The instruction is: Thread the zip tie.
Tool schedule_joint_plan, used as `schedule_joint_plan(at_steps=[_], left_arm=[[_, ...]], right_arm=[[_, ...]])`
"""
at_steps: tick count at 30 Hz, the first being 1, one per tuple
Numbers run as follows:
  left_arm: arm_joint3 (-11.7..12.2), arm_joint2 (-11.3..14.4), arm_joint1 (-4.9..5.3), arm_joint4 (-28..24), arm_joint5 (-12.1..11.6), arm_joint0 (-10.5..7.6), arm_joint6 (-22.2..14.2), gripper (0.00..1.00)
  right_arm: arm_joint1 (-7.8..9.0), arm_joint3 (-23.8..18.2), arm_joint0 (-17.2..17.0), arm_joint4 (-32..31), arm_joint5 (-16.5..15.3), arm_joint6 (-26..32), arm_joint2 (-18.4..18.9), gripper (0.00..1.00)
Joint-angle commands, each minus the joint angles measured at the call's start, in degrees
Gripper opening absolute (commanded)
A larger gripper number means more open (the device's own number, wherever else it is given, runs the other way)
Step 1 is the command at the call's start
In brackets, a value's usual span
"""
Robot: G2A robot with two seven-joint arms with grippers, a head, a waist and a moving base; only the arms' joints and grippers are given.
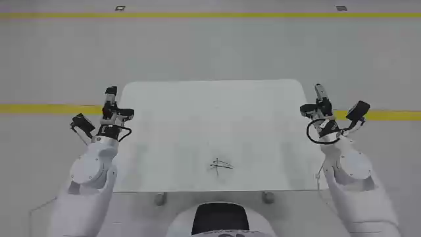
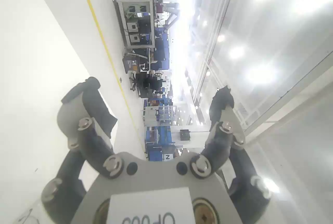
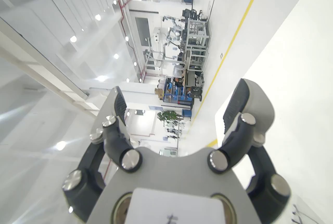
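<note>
A thin black zip tie (image 1: 222,165) lies flat on the white table (image 1: 210,115), near the middle of its front edge; a bit of it shows at the right wrist view's corner (image 3: 299,212). My left gripper (image 1: 110,94) hovers at the table's left edge, pointing away from me, open and holding nothing (image 2: 158,90). My right gripper (image 1: 320,91) is at the table's right edge, also pointing away, open with nothing between its fingers (image 3: 179,95). Both are well apart from the zip tie.
A yellow floor line (image 1: 210,15) runs across beyond the table, and another (image 1: 39,109) passes beside the table's sides. Workstations and racks stand far off in the room (image 2: 138,25).
</note>
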Motion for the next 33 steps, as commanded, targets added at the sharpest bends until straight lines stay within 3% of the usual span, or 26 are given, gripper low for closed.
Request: schedule_joint_plan(at_steps=[1,4,15,22,27,31,33], left_arm=[[0.0,0.0,0.00,0.0,0.0,0.00,0.0,1.00],[0.0,0.0,0.00,0.0,0.0,0.00,0.0,1.00],[0.0,0.0,0.00,0.0,0.0,0.00,0.0,1.00],[0.0,0.0,0.00,0.0,0.0,0.00,0.0,1.00],[0.0,0.0,0.00,0.0,0.0,0.00,0.0,1.00],[0.0,0.0,0.00,0.0,0.0,0.00,0.0,1.00],[0.0,0.0,0.00,0.0,0.0,0.00,0.0,1.00]], right_arm=[[0.10,0.3,0.5,-3.7,0.7,2.6,-1.3,1.00],[0.27,0.3,0.7,-7.9,-0.5,6.2,-2.6,1.00],[0.41,-0.2,1.2,-10.1,-0.9,6.8,-2.5,1.00],[1.23,2.5,8.3,-21.2,-1.9,19.7,-5.0,1.00],[1.52,5.7,13.0,-32.2,-2.6,27.2,-10.2,1.00],[1.66,6.8,13.2,-35.0,-6.7,28.5,-11.6,1.00],[1.69,6.9,13.0,-35.1,-7.0,28.3,-11.5,1.00]])
